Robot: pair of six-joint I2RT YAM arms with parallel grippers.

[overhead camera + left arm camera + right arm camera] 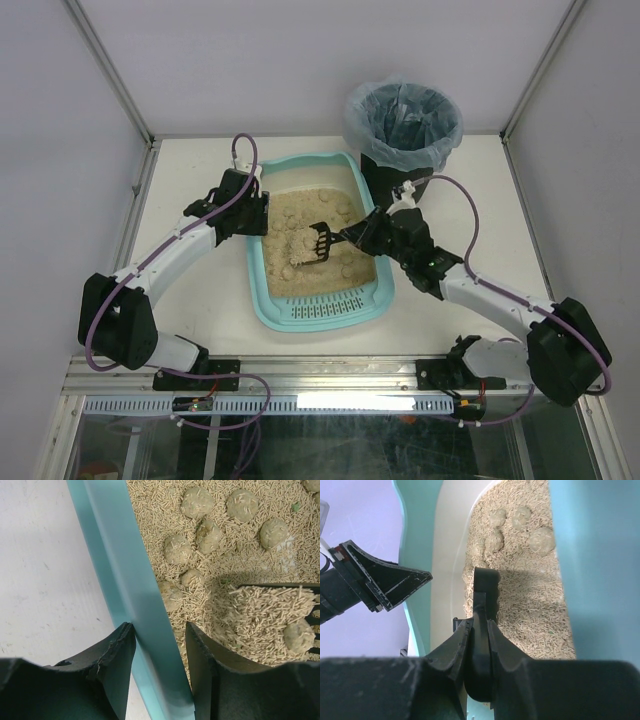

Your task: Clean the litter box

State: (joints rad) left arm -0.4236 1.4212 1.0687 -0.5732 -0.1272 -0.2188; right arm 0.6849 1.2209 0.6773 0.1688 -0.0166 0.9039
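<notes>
The light teal litter box (265, 290) lies mid-table, filled with beige litter and several clumps (197, 502). My left gripper (258, 213) straddles its left rim (120, 555). Its fingers (159, 627) press on both sides of the rim, one outside and one over the litter. My right gripper (372, 232) is shut on the handle of the small black slotted scoop (318, 243). The handle (485, 585) stands edge-on between its fingers (479, 622). In the left wrist view the scoop (260, 620) sits low over the litter, loaded with pellets and one clump (299, 636).
A black round bin (403, 125) with a bluish bag liner stands just behind the box's far right corner. The slotted strip (325, 307) is at the box's near end. White walls close in the table on three sides.
</notes>
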